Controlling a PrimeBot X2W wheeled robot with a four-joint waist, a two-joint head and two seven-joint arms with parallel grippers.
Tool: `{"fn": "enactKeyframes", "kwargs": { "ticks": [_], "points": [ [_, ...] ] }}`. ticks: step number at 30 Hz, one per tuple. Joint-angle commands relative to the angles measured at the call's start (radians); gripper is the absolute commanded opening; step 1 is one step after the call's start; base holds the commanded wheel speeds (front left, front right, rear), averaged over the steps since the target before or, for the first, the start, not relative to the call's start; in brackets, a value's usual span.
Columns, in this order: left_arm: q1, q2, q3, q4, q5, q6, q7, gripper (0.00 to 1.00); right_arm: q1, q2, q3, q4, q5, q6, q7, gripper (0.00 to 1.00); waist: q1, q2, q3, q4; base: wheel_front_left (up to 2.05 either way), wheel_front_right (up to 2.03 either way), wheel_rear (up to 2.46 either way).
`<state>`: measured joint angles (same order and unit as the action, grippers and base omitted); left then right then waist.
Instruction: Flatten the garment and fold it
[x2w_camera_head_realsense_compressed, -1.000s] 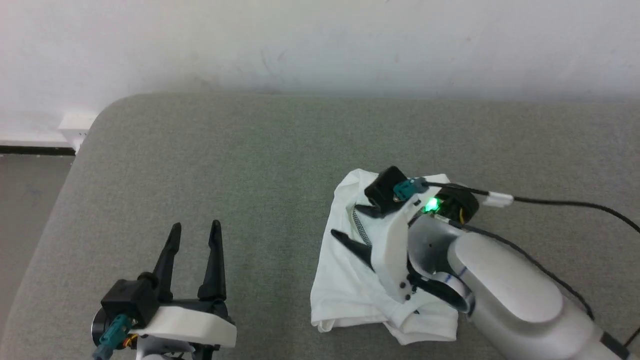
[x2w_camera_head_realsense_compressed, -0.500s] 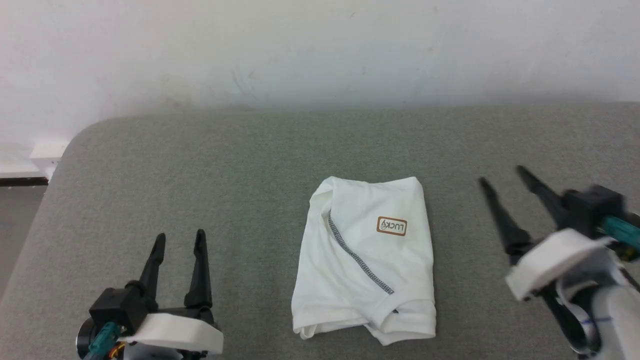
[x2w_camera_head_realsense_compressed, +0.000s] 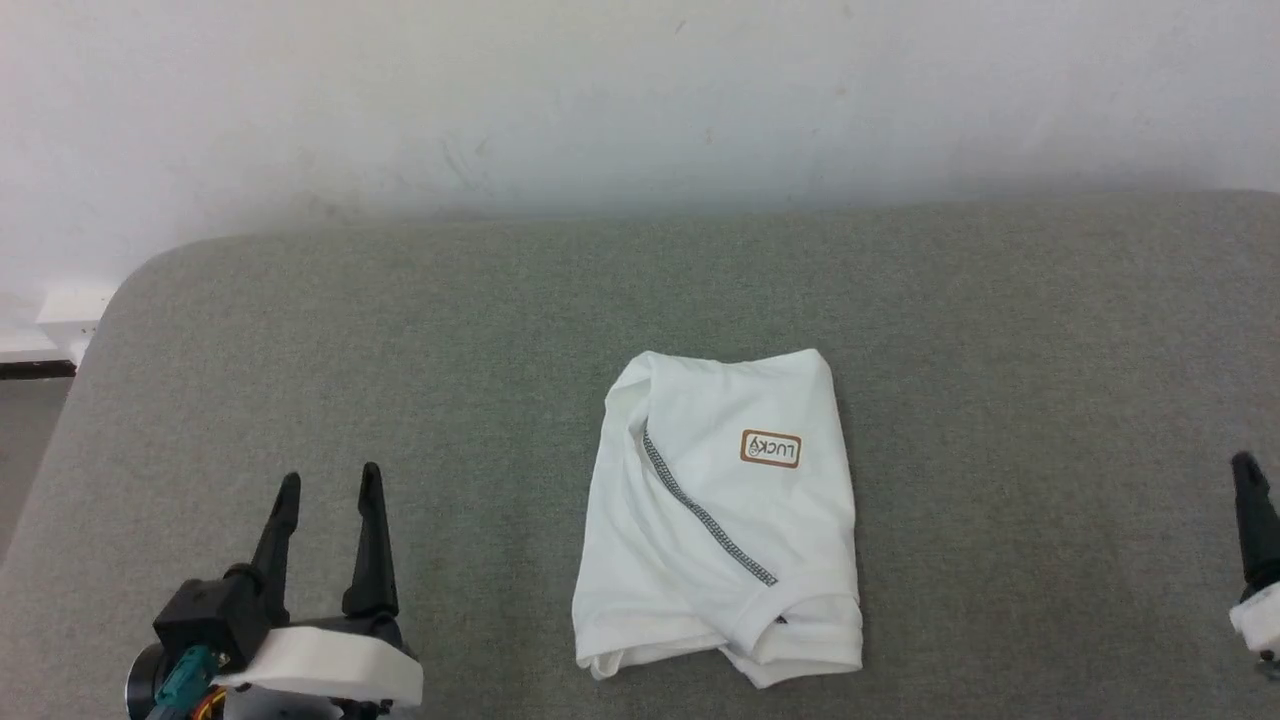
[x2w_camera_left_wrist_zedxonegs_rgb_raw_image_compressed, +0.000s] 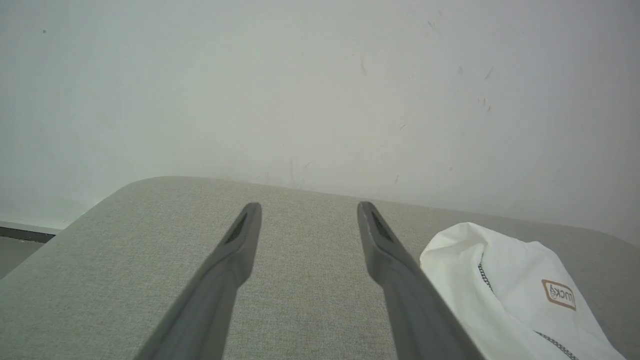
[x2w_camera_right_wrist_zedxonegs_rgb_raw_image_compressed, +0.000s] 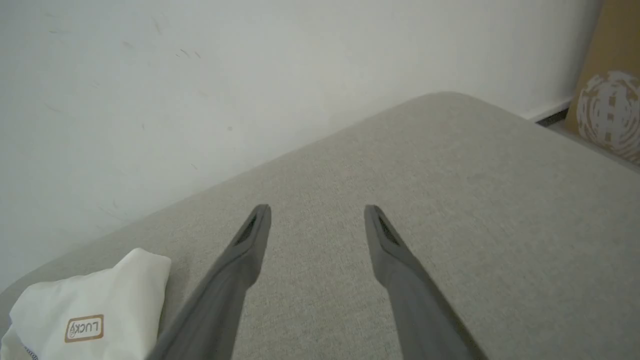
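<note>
Left pincer (x2w_camera_head_realsense_compressed: 330, 478) wide open, empty, over near-left part of grey fabric-covered bench (x2w_camera_head_realsense_compressed: 450, 350). Right pincer (x2w_camera_right_wrist_zedxonegs_rgb_raw_image_compressed: 317, 209) wide open, empty, at bench's right. Between them, apart from both: white thin garment (x2w_camera_head_realsense_compressed: 690, 560), folded into compact rectangle, brown-edged label (x2w_camera_head_realsense_compressed: 771, 448) facing up.

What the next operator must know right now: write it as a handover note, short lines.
Left pincer: open, empty, to the left of the garment and clear of it.
Right pincer: open, empty, off to its right.
Garment: folded into a compact packet on the grey cushion, label up, touched by neither pincer.
Done: flattening and folding, by the look of it.
Left: perhaps tidy the rumpled near edge.
</note>
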<state>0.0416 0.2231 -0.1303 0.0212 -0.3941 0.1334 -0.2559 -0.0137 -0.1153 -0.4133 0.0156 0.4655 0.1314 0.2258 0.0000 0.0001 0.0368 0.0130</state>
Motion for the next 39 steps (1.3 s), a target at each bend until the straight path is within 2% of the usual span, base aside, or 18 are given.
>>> {"fn": "enactKeyframes", "kwargs": {
  "ticks": [1,5,8,11,16,21,22,23,25,26,32,39],
  "points": [
    [-0.003,-0.002,0.005,0.0,0.001,0.004,-0.005,1.0,-0.018,0.002,-0.013,0.048,0.052,-0.001,0.064,1.0,0.0,-0.0001,0.008,0.006,0.0,0.0,0.0],
    [-0.014,-0.009,0.008,0.002,0.0,-0.001,-0.005,1.0,-0.074,0.001,-0.022,0.172,0.261,-0.001,0.235,1.0,0.0,-0.0001,0.024,0.019,0.0,0.0,0.0],
    [-0.027,-0.017,0.005,0.007,0.002,-0.008,-0.006,1.0,-0.117,0.016,0.009,0.256,0.409,-0.001,0.367,1.0,0.0,-0.0001,0.032,0.032,0.0,0.0,0.0],
    [-0.036,-0.023,0.006,0.011,0.003,-0.016,-0.006,1.0,-0.149,0.03,0.064,0.347,0.452,-0.001,0.46,1.0,0.0,-0.0001,0.04,0.041,0.0,0.0,0.0],
    [-0.046,-0.03,0.01,0.016,0.007,-0.027,-0.006,1.0,-0.223,0.056,0.148,0.451,0.516,-0.001,0.505,1.0,0.0,-0.0001,0.051,0.05,0.0,0.0,0.0],
    [-0.059,-0.041,0.006,0.027,0.014,-0.04,-0.006,1.0,-0.302,0.064,0.25,0.576,0.608,-0.001,0.485,1.0,0.0,-0.0001,0.057,0.066,0.0,0.0,0.0],
    [-0.062,-0.044,0.005,0.028,0.016,-0.041,-0.006,1.0,-0.317,0.064,0.274,0.598,0.637,-0.001,0.476,0.74,0.0,-0.0001,0.057,0.069,0.0,0.0,0.0],
    [-0.063,-0.047,0.005,0.03,0.018,-0.043,-0.006,1.0,-0.33,0.065,0.299,0.619,0.664,-0.001,0.467,0.43,0.0,-0.0001,0.056,0.071,0.0,0.0,0.0],
    [-0.064,-0.05,0.005,0.032,0.022,-0.046,-0.006,1.0,-0.35,0.065,0.35,0.652,0.69,-0.001,0.453,0.11,0.0,-0.0001,0.055,0.073,0.0,0.0,0.0],
    [-0.064,-0.051,0.005,0.033,0.023,-0.048,-0.006,1.0,-0.358,0.065,0.372,0.665,0.697,-0.001,0.446,0.0,0.0,-0.0001,0.055,0.074,0.0,0.0,0.0],
    [-0.058,-0.056,0.012,0.036,0.031,-0.054,-0.006,1.0,-0.391,0.049,0.474,0.662,0.671,-0.001,0.404,0.0,0.0,-0.0001,0.051,0.066,0.0,0.0,0.0],
    [-0.048,-0.06,0.012,0.034,0.042,-0.061,-0.006,1.0,-0.387,-0.103,0.708,0.495,0.471,-0.001,0.3,0.0,0.0,-0.0001,0.033,0.02,0.0,0.0,0.0]
  ]
}}
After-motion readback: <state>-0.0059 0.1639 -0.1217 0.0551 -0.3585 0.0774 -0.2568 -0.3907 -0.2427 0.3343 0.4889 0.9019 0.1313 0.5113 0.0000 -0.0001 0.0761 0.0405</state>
